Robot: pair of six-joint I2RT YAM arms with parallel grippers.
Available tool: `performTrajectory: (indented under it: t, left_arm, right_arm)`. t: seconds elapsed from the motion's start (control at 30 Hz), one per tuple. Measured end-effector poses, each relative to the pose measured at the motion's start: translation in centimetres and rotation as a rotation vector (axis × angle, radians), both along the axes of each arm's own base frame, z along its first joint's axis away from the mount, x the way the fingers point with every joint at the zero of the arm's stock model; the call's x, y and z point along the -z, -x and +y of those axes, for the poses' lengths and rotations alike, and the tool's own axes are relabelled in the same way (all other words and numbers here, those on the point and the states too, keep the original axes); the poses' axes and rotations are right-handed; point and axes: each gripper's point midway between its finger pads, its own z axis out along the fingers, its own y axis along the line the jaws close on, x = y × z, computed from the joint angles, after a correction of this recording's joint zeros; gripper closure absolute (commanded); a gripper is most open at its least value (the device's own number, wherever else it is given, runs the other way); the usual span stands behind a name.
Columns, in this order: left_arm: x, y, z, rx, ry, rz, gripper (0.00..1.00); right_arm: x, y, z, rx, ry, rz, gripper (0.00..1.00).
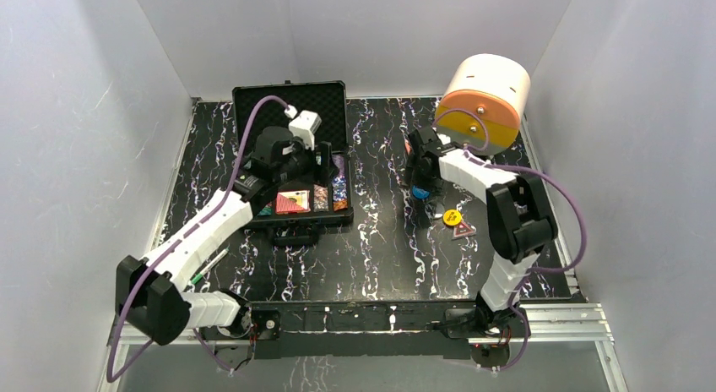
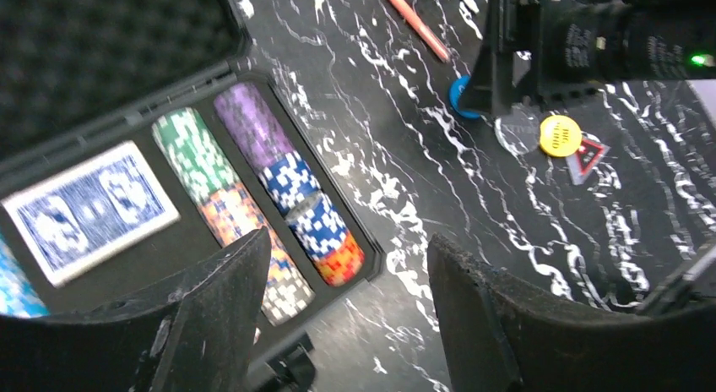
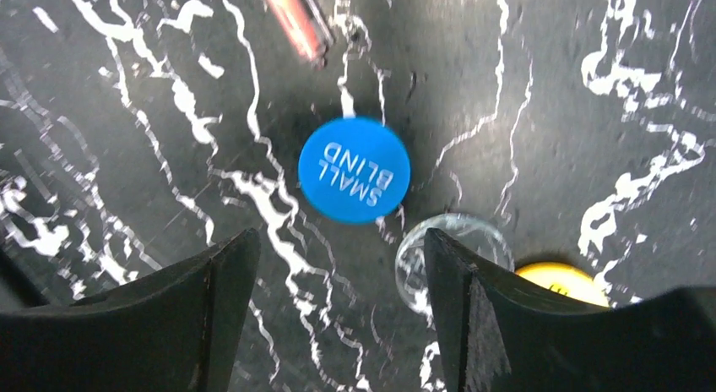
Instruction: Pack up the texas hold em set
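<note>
- Nearest the arm bases, a thin white pen with a green tip (image 1: pixel 211 265) lay on the black, white-veined marble-patterned table (image 1: pixel 371 257), beside the left arm.
- The right gripper (image 3: pixel 338 248) pointed down at the table, jaws released and empty. A round blue dealer button printed "SMALL BLIND" (image 3: pixel 355 170) lay flat on the table just beyond the gap between the fingers.
- Just beside that button lay a clear round disc (image 3: pixel 452 257). Next to the disc was a round yellow button (image 3: pixel 561 282), partly hidden by one finger. A small red triangular marker (image 1: pixel 463 231) sat close by the yellow button.
- The left gripper (image 2: pixel 348 248) hovered over the right part of the open black rectangular hard case (image 1: pixel 291 225), jaws parted and holding nothing.
- Inside the case, rows of striped poker chips (image 2: pixel 253 189) in purple, green, blue and orange lay on edge in the right-hand slots. A blue-backed card deck (image 2: pixel 89 210) lay flat in the compartment to their left.
- A thin orange pen (image 2: pixel 414 20) lay on the table beyond the blue button.
- The case's foam-lined lid (image 1: pixel 279 105) stood open on the far side.
- Farthest away, in the far right corner, was a big white cylinder with an orange face (image 1: pixel 483 100).
</note>
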Motion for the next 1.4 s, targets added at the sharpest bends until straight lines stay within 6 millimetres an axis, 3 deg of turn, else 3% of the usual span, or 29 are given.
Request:
performTrajectory:
  t: [0.1, 0.23, 0.37, 0.63, 0.87, 1.1, 1.4]
  left_arm:
    - [0.9, 1.5, 0.5, -0.06, 0.069, 0.062, 0.29]
    - [2.9, 3.7, 1.9, -0.13, 0.105, 0.134, 0.27]
    - [3.0, 4.2, 2.4, -0.166, 0.125, 0.147, 0.26]
    - [2.9, 4.2, 2.4, -0.176, 0.137, 0.154, 0.26]
    - [3.3, 4.1, 2.4, -0.175, 0.127, 0.161, 0.25]
    - [3.3, 4.1, 2.4, -0.174, 0.122, 0.158, 0.25]
    - [3.4, 3.9, 2.8, -0.195, 0.106, 0.149, 0.25]
  right_arm:
    - [1.1, -1.1, -0.3, -0.036, 0.054, 0.02, 0.2]
    - [2.1, -1.2, -1.1, -0.071, 0.115, 0.053, 0.17]
    - [2.2, -0.7, -2.1, -0.086, 0.159, 0.067, 0.11]
    - [3.0, 2.7, -4.7, -0.113, 0.167, 0.128, 0.09]
    - [3.5, 3.6, -3.5, -0.229, 0.069, 0.162, 0.2]
    - [3.5, 3.8, -3.3, -0.293, 0.066, 0.166, 0.42]
    - [3.3, 4.0, -2.6, -0.287, 0.064, 0.16, 0.46]
